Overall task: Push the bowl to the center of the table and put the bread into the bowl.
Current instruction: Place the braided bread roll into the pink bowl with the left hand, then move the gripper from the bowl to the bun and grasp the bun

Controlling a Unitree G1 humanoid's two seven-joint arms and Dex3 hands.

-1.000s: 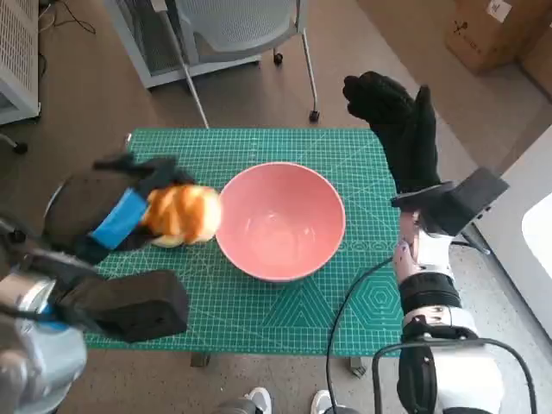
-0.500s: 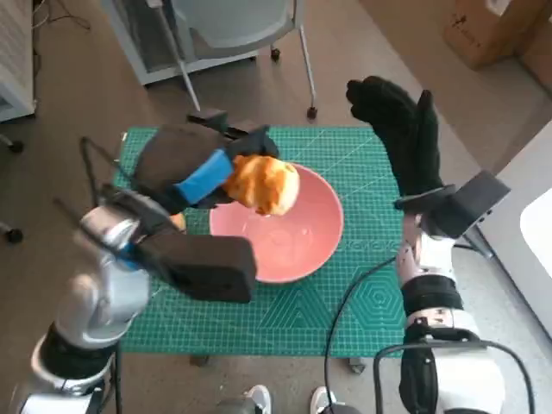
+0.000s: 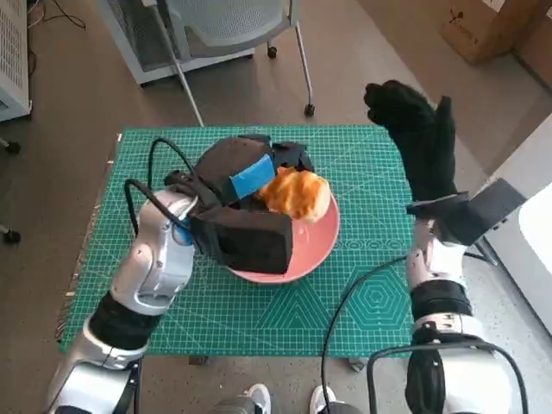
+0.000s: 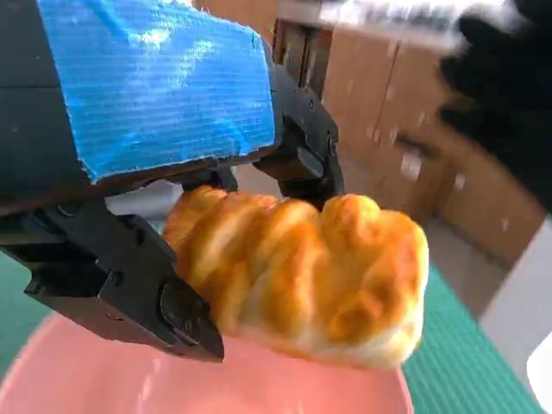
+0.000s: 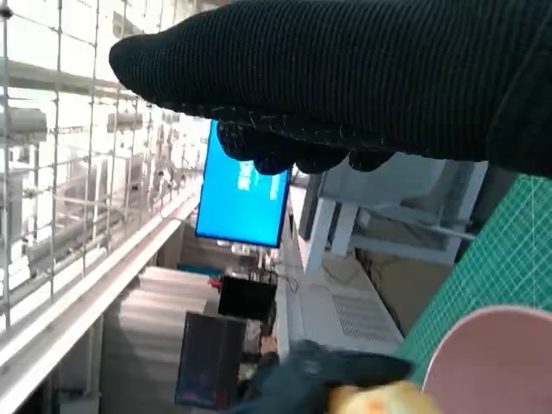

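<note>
Pink round bowl sat mid green cutting-mat surface. Golden twisted bread roll hung above bowl, grasped by blue-taped black left hand. Gloved right hand raised beside surface, fingers spread, holding nothing.

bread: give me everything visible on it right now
The bread is a golden-brown twisted or braided roll with paler creases and a glossy baked crust, looking whole. The left hand holds it, its black fingers clamped over one end while the other end sticks out free. It hangs above the inside of the pink bowl, toward the bowl's right side in the head view, and does not appear to touch the bowl. The right hand is well clear of it.
</note>
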